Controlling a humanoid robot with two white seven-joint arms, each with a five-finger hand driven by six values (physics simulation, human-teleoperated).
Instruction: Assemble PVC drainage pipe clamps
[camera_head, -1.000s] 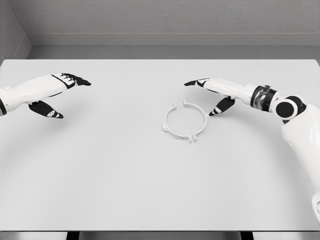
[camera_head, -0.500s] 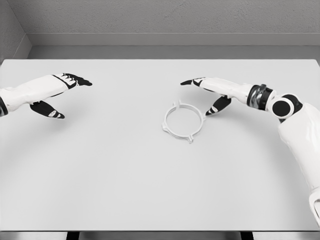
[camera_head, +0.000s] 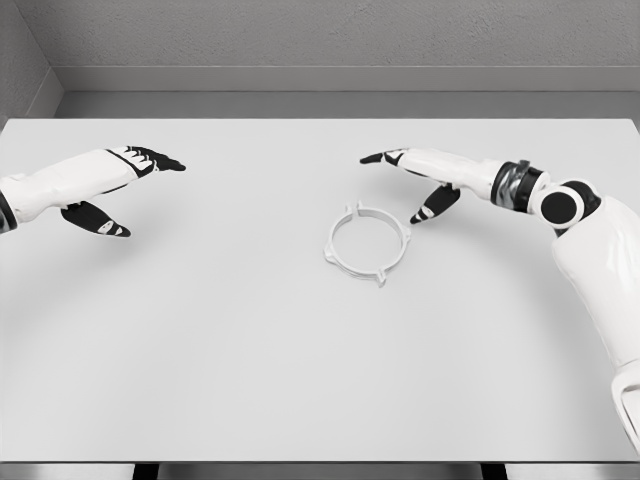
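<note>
A white PVC pipe clamp (camera_head: 367, 245) lies flat on the white table (camera_head: 250, 340), just right of the middle; its two halves form a closed ring with small tabs sticking out. My right hand (camera_head: 408, 178) hovers just behind and to the right of the ring, fingers stretched out to the left, thumb pointing down near the ring's right tab, holding nothing. At the far left, well away from the clamp, my left hand (camera_head: 125, 180) floats over the table with fingers extended and empty.
The table's back edge meets a grey wall ledge (camera_head: 340, 103). Its front edge (camera_head: 320, 463) runs along the bottom of the picture. My right forearm (camera_head: 590, 240) comes in along the right side.
The clamp's two halves, apart with gaps a second ago, now sit joined as one ring. My right hand has drawn back slightly up and away from it. The left hand barely moved.
</note>
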